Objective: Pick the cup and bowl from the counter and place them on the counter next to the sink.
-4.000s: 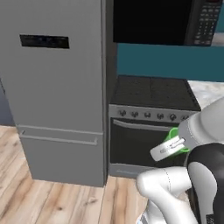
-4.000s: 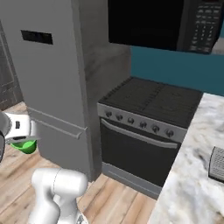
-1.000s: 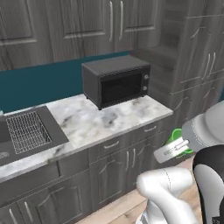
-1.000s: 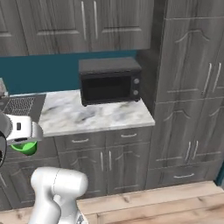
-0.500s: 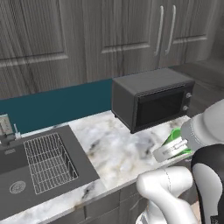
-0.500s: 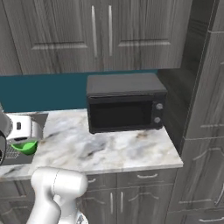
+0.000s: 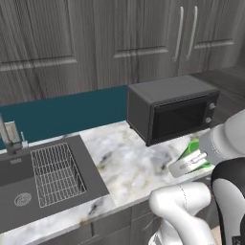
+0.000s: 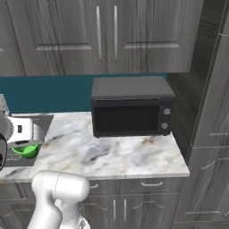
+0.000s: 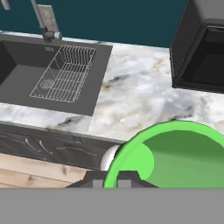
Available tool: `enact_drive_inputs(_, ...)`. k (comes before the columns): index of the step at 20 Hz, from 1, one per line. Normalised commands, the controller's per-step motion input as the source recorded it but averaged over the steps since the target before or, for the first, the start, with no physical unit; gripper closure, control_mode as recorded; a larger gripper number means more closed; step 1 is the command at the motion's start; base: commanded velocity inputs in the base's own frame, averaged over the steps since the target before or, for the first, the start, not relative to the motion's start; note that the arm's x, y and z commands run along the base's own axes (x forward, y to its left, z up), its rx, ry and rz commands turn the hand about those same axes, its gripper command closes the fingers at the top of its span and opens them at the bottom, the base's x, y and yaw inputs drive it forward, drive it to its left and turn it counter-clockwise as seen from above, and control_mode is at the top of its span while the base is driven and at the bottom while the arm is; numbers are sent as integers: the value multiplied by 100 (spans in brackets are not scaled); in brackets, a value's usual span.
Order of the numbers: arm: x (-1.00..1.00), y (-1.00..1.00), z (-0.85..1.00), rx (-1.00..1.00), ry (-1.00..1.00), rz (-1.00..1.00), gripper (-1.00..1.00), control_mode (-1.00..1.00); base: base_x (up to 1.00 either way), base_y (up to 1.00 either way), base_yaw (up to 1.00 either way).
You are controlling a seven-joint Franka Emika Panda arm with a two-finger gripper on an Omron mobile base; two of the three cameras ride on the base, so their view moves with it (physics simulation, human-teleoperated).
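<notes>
While I hover before the marble counter [image 7: 129, 167] between sink [image 7: 43, 182] and microwave [image 7: 172, 112], my fingers grip the green bowl [image 9: 175, 153].

The bowl [image 9: 175, 157] is showing bright green, a shade darker inside. The counter [image 7: 129, 167] is showing white marble with grey and tan veins. The sink [image 9: 26, 74] is looking dark grey, its wire rack [image 9: 65, 74] pale. The microwave [image 8: 132, 107] is showing black, the wall [image 7: 62, 112] behind it teal, and the cabinets [image 8: 89, 36] dark grey wood grain.
</notes>
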Motion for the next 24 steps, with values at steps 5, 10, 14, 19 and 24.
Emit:
enact_drive_inputs(5, 0, 0, 0, 0, 0, 0, 100, 100, 0, 0, 0)
enact_drive_inputs(10, 1, 0, -1, 0, 0, 0, 100, -100, 0, 0, 0)
enact_drive_inputs(14, 29, 44, -12, -6, 0, 0, 100, -100, 0, 0, 0)
enact_drive_inputs(19, 31, 53, -3, -8, 1, 0, 100, -100, 0, 0, 0)
enact_drive_inputs(24, 74, 7, -7, 0, 16, 0, 100, -100, 0, 0, 0)
